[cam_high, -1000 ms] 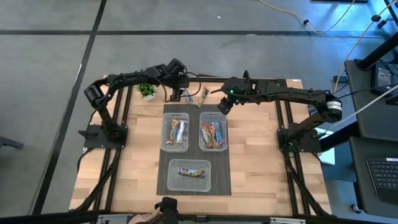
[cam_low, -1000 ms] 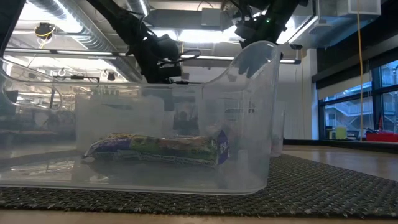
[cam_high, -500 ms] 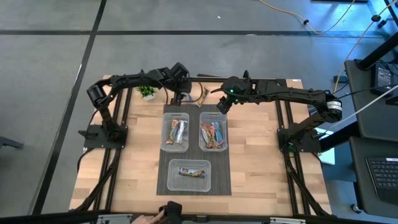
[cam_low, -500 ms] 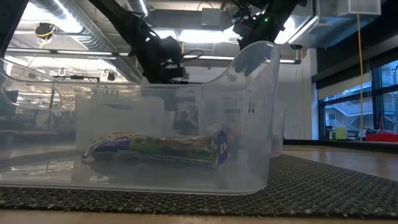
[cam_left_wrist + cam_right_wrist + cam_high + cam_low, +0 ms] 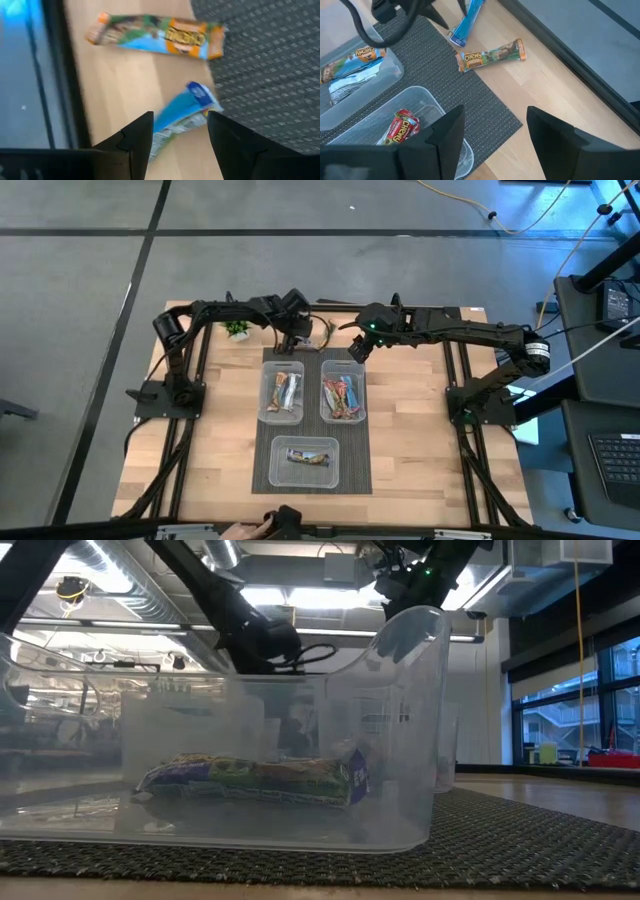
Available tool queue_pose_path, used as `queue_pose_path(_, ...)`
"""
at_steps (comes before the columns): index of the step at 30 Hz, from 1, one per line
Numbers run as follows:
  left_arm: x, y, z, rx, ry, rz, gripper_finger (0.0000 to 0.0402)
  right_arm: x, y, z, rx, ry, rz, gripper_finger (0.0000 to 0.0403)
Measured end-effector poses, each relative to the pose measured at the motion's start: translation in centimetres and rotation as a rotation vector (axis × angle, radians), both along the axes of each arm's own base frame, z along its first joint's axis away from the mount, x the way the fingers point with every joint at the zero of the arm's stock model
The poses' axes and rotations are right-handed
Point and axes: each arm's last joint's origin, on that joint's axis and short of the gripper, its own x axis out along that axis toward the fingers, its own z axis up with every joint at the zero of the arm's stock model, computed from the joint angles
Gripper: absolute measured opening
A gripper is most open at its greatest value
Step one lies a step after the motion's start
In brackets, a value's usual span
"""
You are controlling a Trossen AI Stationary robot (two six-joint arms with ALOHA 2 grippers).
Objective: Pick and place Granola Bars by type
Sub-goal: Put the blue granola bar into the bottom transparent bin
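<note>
While the left gripper [image 5: 175, 135] hovers half-open and empty over the blue-white bar [image 5: 182, 117] at the mat's [image 5: 270, 65] edge, it should straddle the wrapper squarely; right gripper [image 5: 490, 135] waits wide, empty.

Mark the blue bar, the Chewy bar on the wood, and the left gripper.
blue bar [image 5: 182, 116], left wrist view, wrapper middle
Chewy bar [image 5: 491, 56], right wrist view, wrapper middle
left gripper [image 5: 178, 135], left wrist view, between fingertips

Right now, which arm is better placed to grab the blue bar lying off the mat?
Probably the left: its hand hangs open right over the blue bar, fingers either side. The right hand hangs farther off, above the bins.
</note>
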Motion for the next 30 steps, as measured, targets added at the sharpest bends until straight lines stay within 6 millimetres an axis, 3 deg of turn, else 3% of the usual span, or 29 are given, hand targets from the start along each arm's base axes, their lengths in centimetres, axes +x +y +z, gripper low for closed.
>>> queue_pose_path(9,0.3,0.4,-2.6,0.042,0.101,-0.045,0.018,0.0,0.0,0.0,0.0,0.0,0.0,0.0217)
queue_pose_path(21,1.5,0.8,-4.0,0.229,0.162,-0.054,0.0177,0.0,0.0,0.0,0.0,0.001,0.0,0.0216)
queue_pose_path(30,1.8,0.2,-4.4,0.22,0.186,-0.057,0.0098,0.0,0.0,0.0,-0.001,0.002,0.002,0.0216)
